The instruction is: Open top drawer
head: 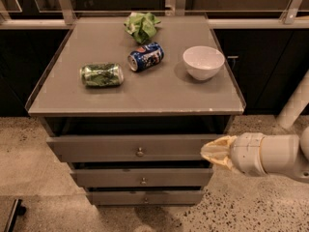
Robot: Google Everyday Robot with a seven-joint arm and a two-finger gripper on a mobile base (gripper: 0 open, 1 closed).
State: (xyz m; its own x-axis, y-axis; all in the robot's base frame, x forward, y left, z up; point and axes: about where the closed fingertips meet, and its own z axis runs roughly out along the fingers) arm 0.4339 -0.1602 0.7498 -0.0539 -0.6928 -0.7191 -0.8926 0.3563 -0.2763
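Observation:
The top drawer [106, 148] is the widest grey panel under the cabinet top, with a small round metal knob [140, 152] at its middle. It sticks out a little past the two narrower drawers below. My gripper [206, 152] comes in from the right, level with the top drawer's front and at its right end, well to the right of the knob. Its cream fingers are pressed together into a point, holding nothing.
On the grey cabinet top [72, 100] lie a green can [101, 75], a blue can [145, 56], a white bowl [203, 62] and a crumpled green bag [141, 26]. The middle drawer [111, 177] and bottom drawer [116, 197] sit below. Speckled floor surrounds the cabinet.

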